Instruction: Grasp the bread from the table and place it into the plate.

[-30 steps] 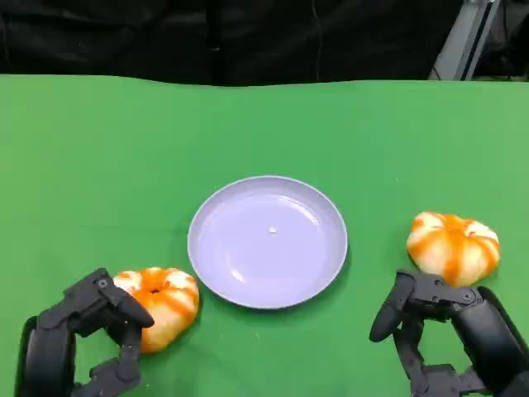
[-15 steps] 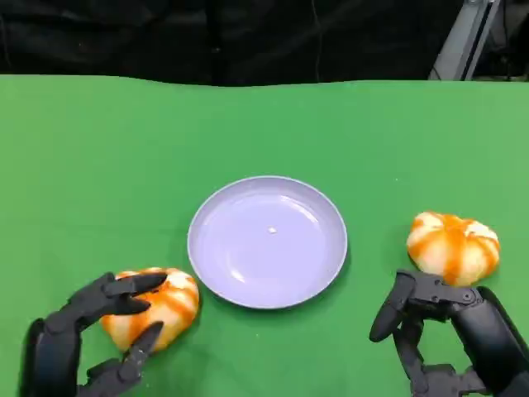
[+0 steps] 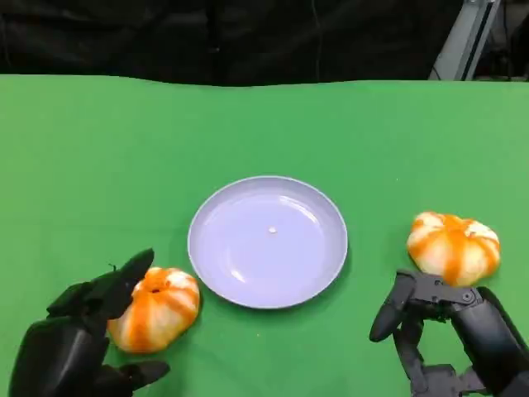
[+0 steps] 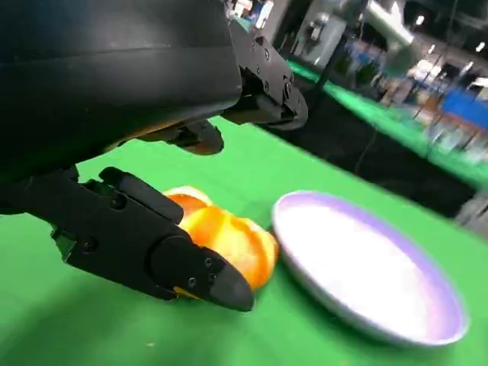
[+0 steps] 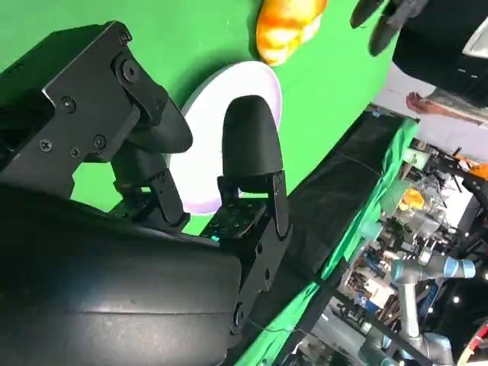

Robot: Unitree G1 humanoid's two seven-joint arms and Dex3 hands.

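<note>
Item: left hand (image 3: 70,351). Black, fingers spread apart around the nearer bread roll (image 3: 154,308), one finger over the roll's top, another low by the table (image 3: 99,165). The left wrist view shows a finger (image 4: 164,252) just in front of the roll and another above it, with gaps visible; contact cannot be confirmed, so the hand counts as apart and holding nothing.

Item: nearer bread roll. Orange and white, resting on the green table inside the spread of the left fingers, on the side of the hand toward the plate (image 3: 267,241).

Item: plate. Pale lilac, shallow, nothing in it. It lies just beyond the roll from the left hand, rim close to the roll but apart from it.

Item: right hand (image 3: 450,335). Fingers curled loosely and apart, holding nothing, hovering near the table. A second bread roll (image 3: 453,246) lies just beyond its knuckles, apart from them.

Step in hand, as judged: closing the left hand on the nearer roll. To do it well, bring the fingers in evenly from opposite sides so the soft roll is cradled, not squashed or nudged toward the plate rim. Confirm a firm hold before lifting. Lift high enough to clear the rim, then carry across to the plate's middle.
</note>
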